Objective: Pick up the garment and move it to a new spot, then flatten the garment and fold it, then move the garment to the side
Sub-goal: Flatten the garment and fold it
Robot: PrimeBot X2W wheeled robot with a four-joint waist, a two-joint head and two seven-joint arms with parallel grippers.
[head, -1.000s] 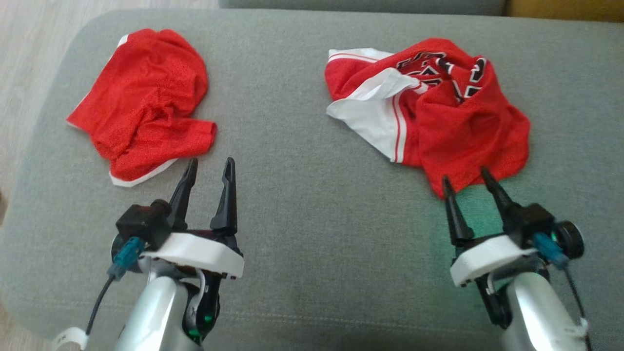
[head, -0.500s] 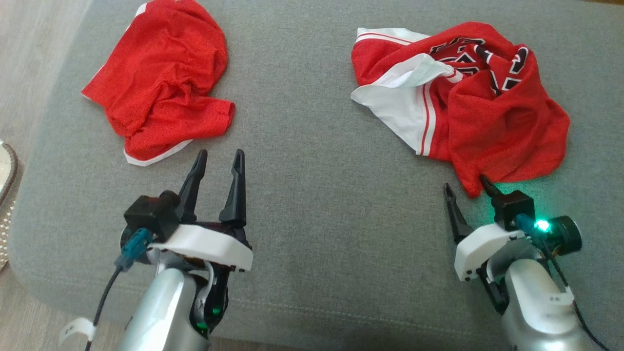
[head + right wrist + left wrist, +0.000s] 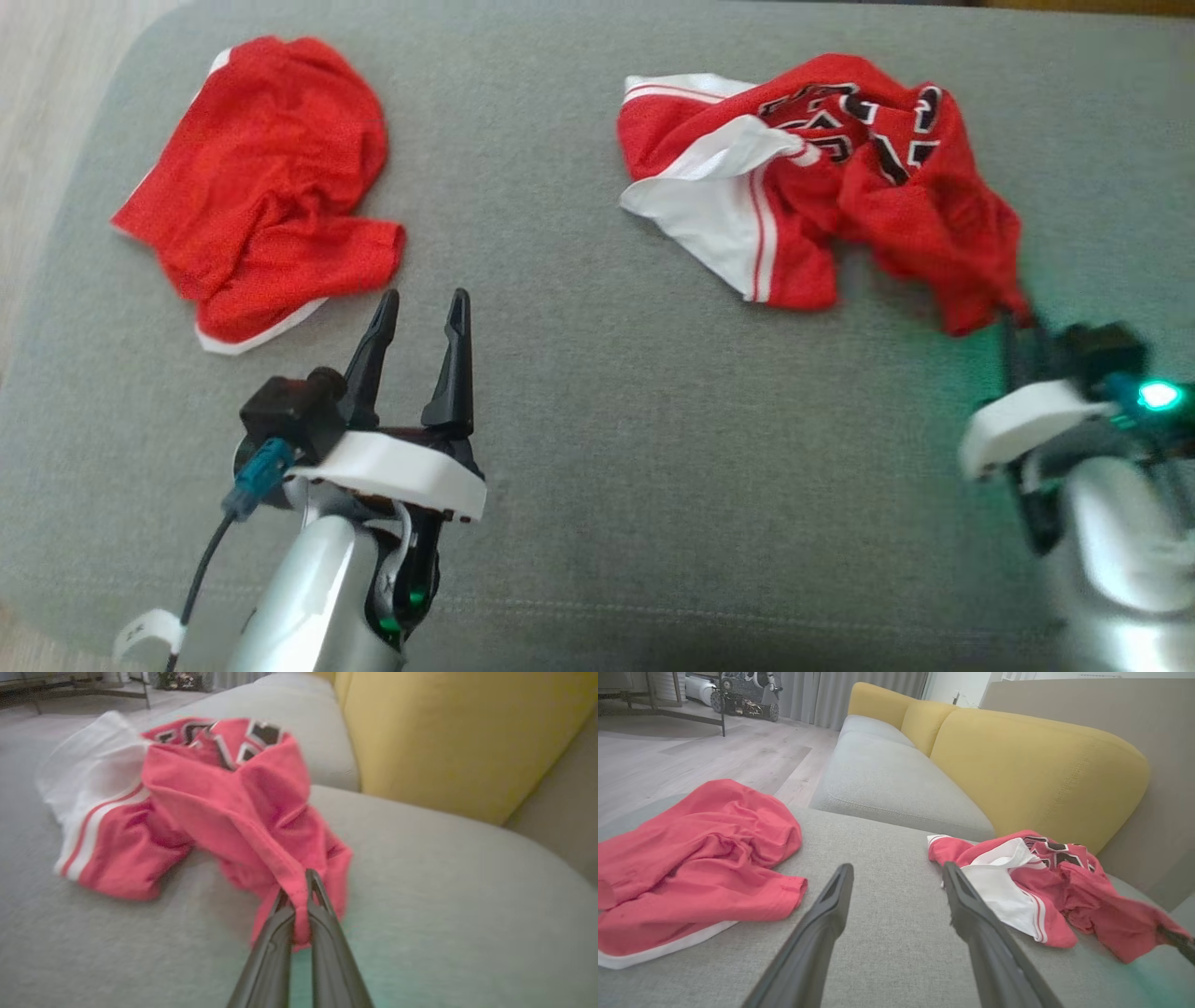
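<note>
A red and white jersey with black lettering [image 3: 822, 187] [image 3: 1036, 882] [image 3: 219, 793] lies crumpled on the grey sofa seat at the right. My right gripper [image 3: 1018, 322] [image 3: 299, 893] is shut on the jersey's near red corner and lifts that corner off the seat. A second red garment with a white hem [image 3: 261, 187] [image 3: 691, 858] lies bunched at the left. Just below it and to its right, my left gripper [image 3: 420, 303] [image 3: 896, 872] stands open above the bare seat, with nothing between its fingers.
The grey sofa seat [image 3: 579, 392] stretches between the two garments. Yellow back cushions [image 3: 1031, 765] [image 3: 448, 732] rise behind the seat. Pale wood floor [image 3: 37, 75] lies off the seat's left edge.
My right gripper has closed on the jersey's near corner and pulled it up and to the right, stretching the cloth. The camera has shifted. The left gripper stays open in place.
</note>
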